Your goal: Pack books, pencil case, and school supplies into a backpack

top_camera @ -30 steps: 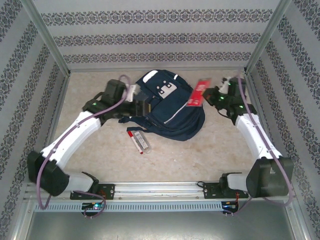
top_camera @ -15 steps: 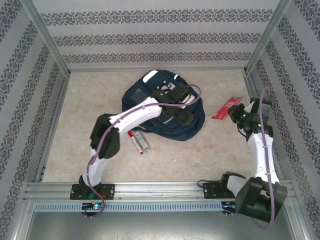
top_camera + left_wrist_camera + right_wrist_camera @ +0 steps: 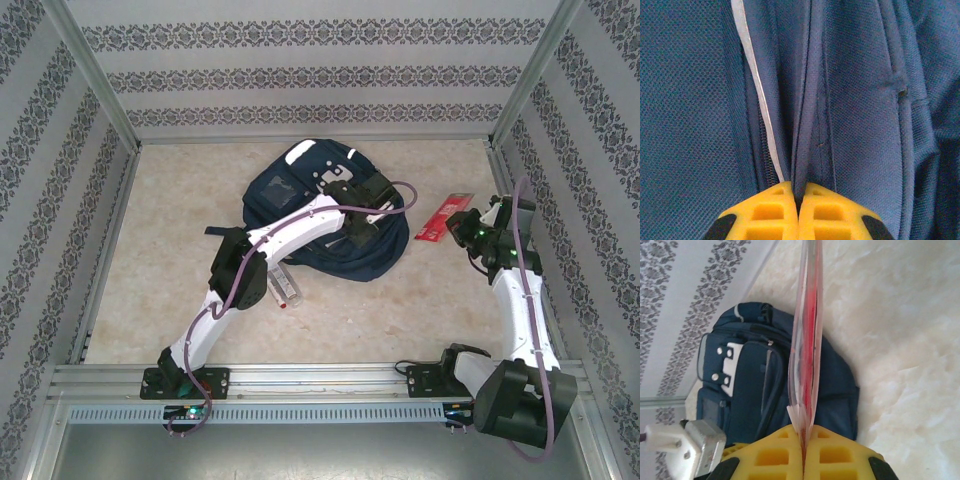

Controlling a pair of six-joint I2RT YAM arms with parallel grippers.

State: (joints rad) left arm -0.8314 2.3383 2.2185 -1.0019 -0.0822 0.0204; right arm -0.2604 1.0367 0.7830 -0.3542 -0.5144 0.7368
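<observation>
**Left gripper clamped on backpack seam; red packet carried closer**

Change since half a second ago: the right gripper (image 3: pixel 458 226) has shifted left. It has carried the small red flat packet (image 3: pixel 437 218) away from the right wall toward the large navy-blue fabric backpack (image 3: pixel 280 195). The packet's lower end now sits just beside the backpack's right edge. The left arm's elbow has swung rightward. The backpack shows no noticeable shift.

Left gripper (image 3: pixel 362 222): positioned over the backpack's right half. The left wrist view shows this gripper (image 3: pixel 798 192) with its yellow fingers pressed together on a raised fold of the navy fabric (image 3: pixel 865 100), beside a zip and a white stripe.

Right gripper (image 3: pixel 803 440): clamped on the packet (image 3: pixel 807 330), which is seen edge-on, with the backpack (image 3: pixel 750 385) beyond it.

The narrow clear plastic pencil case (image 3: pixel 285 288) lies on the pale marbled table (image 3: pixel 150 250), just in front of the backpack and beside the left elbow.

Markings: print on the packet is too small to read.
</observation>
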